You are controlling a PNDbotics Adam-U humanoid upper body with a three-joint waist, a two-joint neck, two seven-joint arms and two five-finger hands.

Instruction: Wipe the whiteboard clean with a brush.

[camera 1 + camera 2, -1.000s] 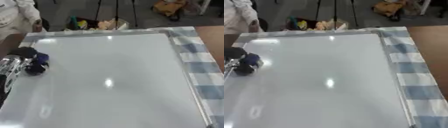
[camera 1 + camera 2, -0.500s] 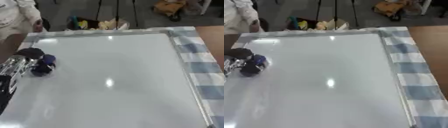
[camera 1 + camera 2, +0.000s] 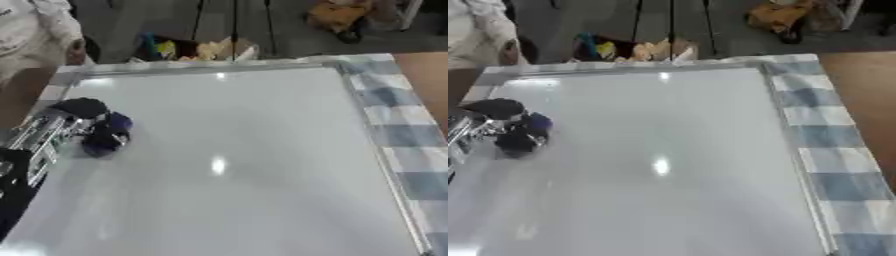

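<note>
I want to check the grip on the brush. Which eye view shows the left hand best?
The left eye view: the left hand and its arm show further into the frame, fingers curled round the dark brush on the whiteboard. The right eye view shows the same, cut closer by the left edge.

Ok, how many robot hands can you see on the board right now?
1. The left hand is at the whiteboard's left edge, fingers curled round the dark brush. The right hand shows in neither view.

Glossy white whiteboard point(image 3: 236, 165) with silver frame. Blue-and-white checked cloth point(image 3: 824, 150) beneath. Dark blue brush point(image 3: 107, 135), black-and-silver left hand point(image 3: 44, 137). Brown wooden counter point(image 3: 868, 85) at right edge.
</note>
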